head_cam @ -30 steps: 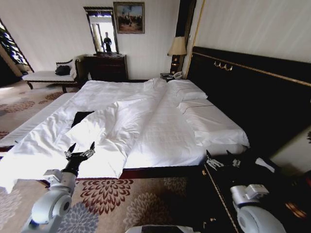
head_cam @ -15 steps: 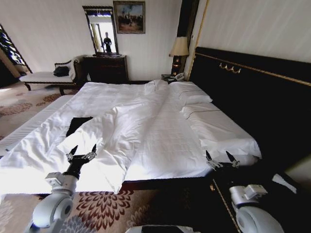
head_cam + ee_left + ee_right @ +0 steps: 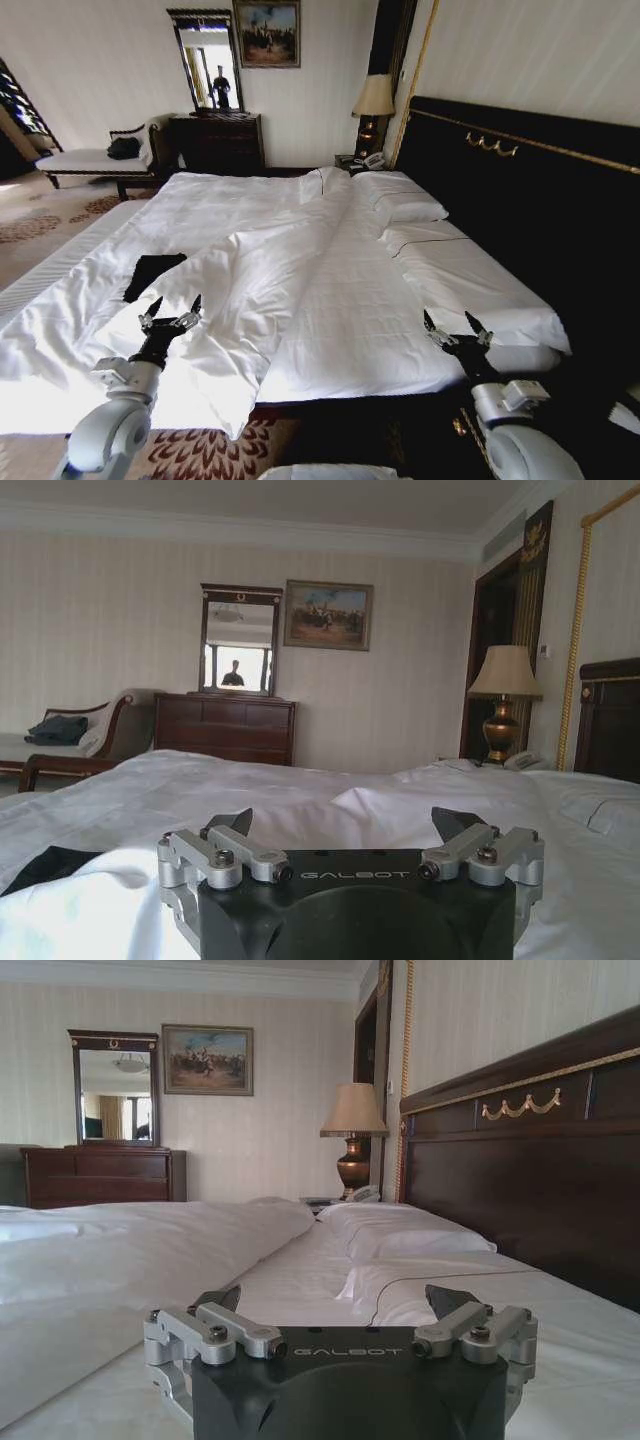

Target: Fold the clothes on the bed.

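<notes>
From the head camera, the bed [image 3: 470,270] fills the room's middle, its tall dark headboard [image 3: 530,190] running along the right and two pillows [image 3: 400,200] lying beside it. A rumpled white duvet [image 3: 260,280] is heaped across the mattress, and a small dark patch of the black T-shirt [image 3: 150,272] shows on the left side of the bed, partly tucked under the duvet's folded edge. The left end effector [image 3: 170,312] hovers over the near left part of the duvet, just beside the shirt, its fingers spread apart and holding nothing. The right end effector [image 3: 455,330] hangs over the near right corner of the mattress, well apart from the shirt, fingers likewise spread and empty. At the far wall stand a dark dresser [image 3: 218,140] with a mirror [image 3: 208,62], a framed painting [image 3: 266,33], a lamp [image 3: 374,100] and a cushioned bench [image 3: 95,158]. In the left wrist view, the left end effector [image 3: 350,830] is open over white bedding, with a corner of the black T-shirt [image 3: 45,865] at the side, close to it. In the right wrist view, the right end effector [image 3: 335,1305] is open above the sheet, with the pillows [image 3: 405,1235] ahead and the headboard [image 3: 520,1150] alongside.
</notes>
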`<state>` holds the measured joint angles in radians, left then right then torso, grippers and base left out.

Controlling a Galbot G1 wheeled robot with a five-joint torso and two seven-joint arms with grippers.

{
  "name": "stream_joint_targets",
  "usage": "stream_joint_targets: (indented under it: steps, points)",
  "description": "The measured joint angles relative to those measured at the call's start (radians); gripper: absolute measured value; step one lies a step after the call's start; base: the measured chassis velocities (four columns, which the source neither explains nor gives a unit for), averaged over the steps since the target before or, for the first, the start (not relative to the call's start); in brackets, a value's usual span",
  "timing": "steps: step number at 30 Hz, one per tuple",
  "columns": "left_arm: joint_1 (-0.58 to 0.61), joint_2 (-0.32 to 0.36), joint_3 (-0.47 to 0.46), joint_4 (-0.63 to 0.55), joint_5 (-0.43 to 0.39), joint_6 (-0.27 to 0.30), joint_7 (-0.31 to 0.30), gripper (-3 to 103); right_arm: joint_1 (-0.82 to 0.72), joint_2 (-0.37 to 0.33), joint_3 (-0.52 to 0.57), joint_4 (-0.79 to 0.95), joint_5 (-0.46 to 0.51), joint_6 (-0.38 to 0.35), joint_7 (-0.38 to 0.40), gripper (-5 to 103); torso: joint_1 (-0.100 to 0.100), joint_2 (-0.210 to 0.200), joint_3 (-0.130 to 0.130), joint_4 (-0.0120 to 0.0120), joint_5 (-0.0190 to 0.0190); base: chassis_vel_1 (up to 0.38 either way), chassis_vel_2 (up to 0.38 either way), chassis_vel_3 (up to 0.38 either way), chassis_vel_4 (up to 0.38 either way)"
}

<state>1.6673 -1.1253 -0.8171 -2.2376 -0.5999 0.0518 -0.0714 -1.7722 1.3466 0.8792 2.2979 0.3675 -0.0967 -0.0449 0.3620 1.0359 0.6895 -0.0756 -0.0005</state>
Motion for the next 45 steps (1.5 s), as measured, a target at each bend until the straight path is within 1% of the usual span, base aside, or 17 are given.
stream_joint_targets:
  steps: [14,23,35,38,42,45]
  points:
    - [0.001,0.006,-0.002,-0.006,-0.006,-0.006,0.004,100,0.0,0.002,-0.009,-0.001,-0.026,0.001,-0.003,100,-0.001,0.0,0.0,0.0001,-0.0001,-0.002,0.003,0.004,-0.004]
    - [0.0,0.006,-0.003,-0.006,-0.004,-0.006,0.004,100,0.001,0.004,-0.016,-0.005,-0.041,0.006,-0.01,100,-0.001,0.0,0.0,-0.0001,0.0001,0.031,0.088,-0.038,-0.086]
    - [0.009,-0.007,-0.005,-0.004,0.003,-0.012,0.009,100,-0.005,0.005,-0.017,-0.008,-0.046,0.012,-0.01,100,0.0,0.0,0.0,0.0001,0.0001,0.18,0.257,-0.176,-0.251]
    - [0.009,-0.009,-0.004,-0.002,0.005,-0.014,0.01,100,-0.008,0.005,-0.013,-0.008,-0.046,0.013,-0.009,100,0.0,0.0,0.0,0.0,-0.0006,0.207,0.312,-0.216,-0.297]
    - [0.008,-0.008,-0.005,0.002,0.005,-0.016,0.011,100,-0.008,0.004,-0.01,-0.007,-0.044,0.013,-0.008,100,0.0,0.0,0.0,0.0,0.0002,0.196,0.307,-0.201,-0.306]
    - [0.01,-0.007,-0.007,0.003,0.004,-0.018,0.013,100,-0.008,0.006,-0.011,-0.007,-0.045,0.013,-0.006,100,-0.001,0.0,0.0,0.0,0.0,0.17,0.269,-0.155,-0.281]
